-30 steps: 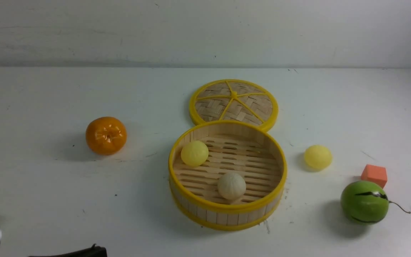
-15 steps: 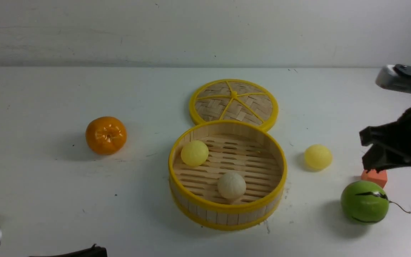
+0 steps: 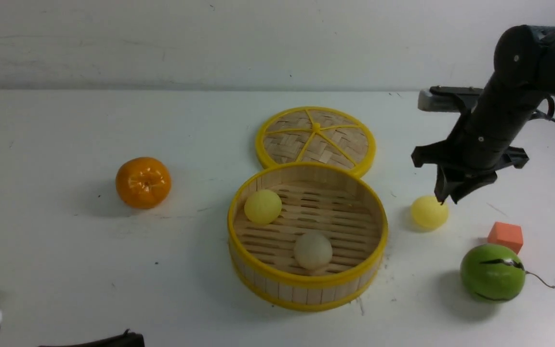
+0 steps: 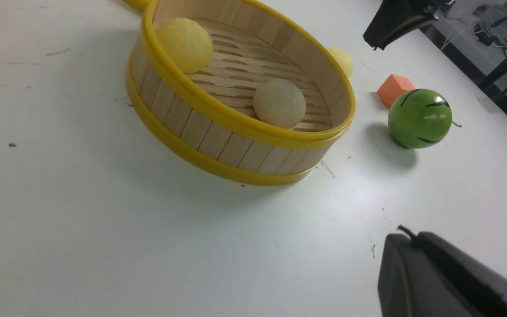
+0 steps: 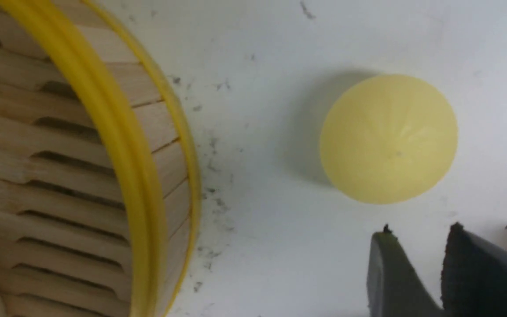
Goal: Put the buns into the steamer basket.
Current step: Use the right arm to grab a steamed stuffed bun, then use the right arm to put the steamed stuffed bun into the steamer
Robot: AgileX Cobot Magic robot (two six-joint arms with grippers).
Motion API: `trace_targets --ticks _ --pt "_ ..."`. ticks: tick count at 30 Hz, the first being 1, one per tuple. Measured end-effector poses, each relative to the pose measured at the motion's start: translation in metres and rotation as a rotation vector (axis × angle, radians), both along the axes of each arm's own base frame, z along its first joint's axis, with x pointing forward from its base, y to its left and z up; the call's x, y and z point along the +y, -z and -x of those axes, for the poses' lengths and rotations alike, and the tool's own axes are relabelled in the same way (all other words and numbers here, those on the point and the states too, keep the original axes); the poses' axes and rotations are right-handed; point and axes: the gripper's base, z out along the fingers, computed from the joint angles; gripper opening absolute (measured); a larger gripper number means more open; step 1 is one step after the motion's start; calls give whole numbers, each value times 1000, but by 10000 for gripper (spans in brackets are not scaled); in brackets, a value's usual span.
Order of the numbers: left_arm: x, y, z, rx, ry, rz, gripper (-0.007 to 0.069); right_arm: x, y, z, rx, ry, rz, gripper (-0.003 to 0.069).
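Observation:
The steamer basket [image 3: 306, 282] stands mid-table with two buns inside: a pale yellow bun [image 3: 262, 206] at its left wall and an off-white pleated bun [image 3: 312, 250] near its front. A third, pale yellow bun [image 3: 429, 211] lies on the table just right of the basket. My right gripper [image 3: 448, 198] hangs open just above this bun's right side, nothing between its fingers. In the right wrist view the bun [image 5: 388, 138] lies just beyond the open right gripper [image 5: 420, 231]. My left gripper [image 4: 405, 235] is shut and empty, held well above the table's near left [image 3: 133, 336].
The flat woven lid [image 3: 315, 140] lies behind the basket. An orange tangerine [image 3: 143, 182] sits far left. A green watermelon-like ball [image 3: 492, 273] and an orange cube [image 3: 505, 236] lie right of the loose bun, close under the right arm.
My right arm has come in from the right edge and moved left to hang over the loose yellow bun. The buns, the basket and the left arm have not moved.

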Motion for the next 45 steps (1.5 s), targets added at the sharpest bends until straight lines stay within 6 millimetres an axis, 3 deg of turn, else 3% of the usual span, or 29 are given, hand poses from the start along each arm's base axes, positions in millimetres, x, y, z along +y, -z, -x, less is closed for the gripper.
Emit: trace_targets --ticks 7,18,28,39,43,45 --pt "0 0 0 0 0 0 -8 3 9 -11 -54 40 -3 304" --pt "0 0 0 0 0 0 1 3 31 -22 -63 59 10 311" --pt "0 0 0 0 0 0 11 3 41 -24 -47 59 21 214" --pt "0 0 0 0 0 0 23 3 43 -24 -52 -17 40 -1" --pt "0 0 0 0 0 0 29 4 25 -18 -69 -49 39 -1" --pt "0 0 0 0 0 0 29 12 -7 -8 -131 -76 16 -1"
